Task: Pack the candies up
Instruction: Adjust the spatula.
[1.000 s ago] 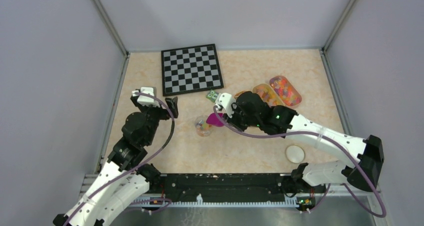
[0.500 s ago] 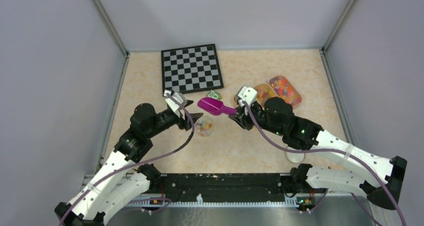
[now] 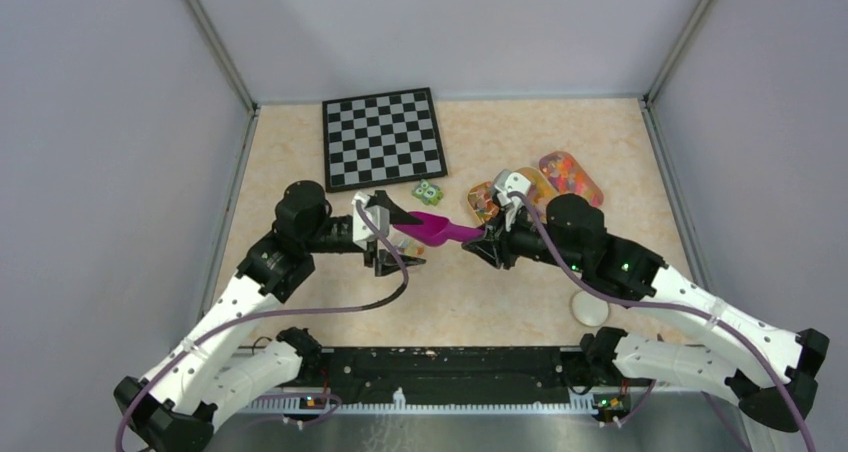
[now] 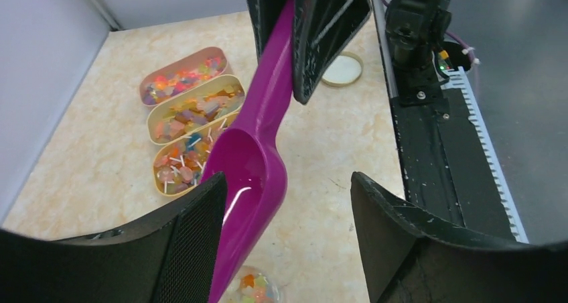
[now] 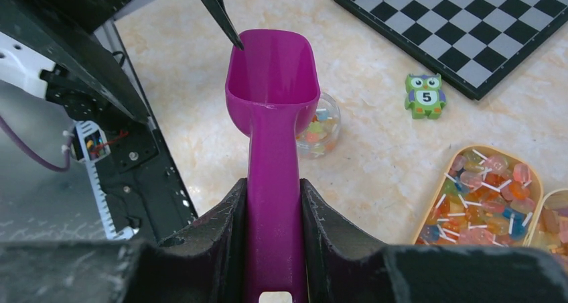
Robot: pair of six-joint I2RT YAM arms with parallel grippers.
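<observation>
Left jaws moved in, open astride scoop (image 3: pixel 430 228); right jaws clamp its handle.

Magenta scoop (image 4: pixel 253 165) between left fingers (image 4: pixel 177 249)

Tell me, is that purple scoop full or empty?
Empty: the scoop shows only bare, shiny plastic inside its bowl in both wrist views.

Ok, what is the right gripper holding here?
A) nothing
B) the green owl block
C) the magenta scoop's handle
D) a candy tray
C: the right gripper is clamped on the handle of the magenta scoop, a finger on each side.
</observation>
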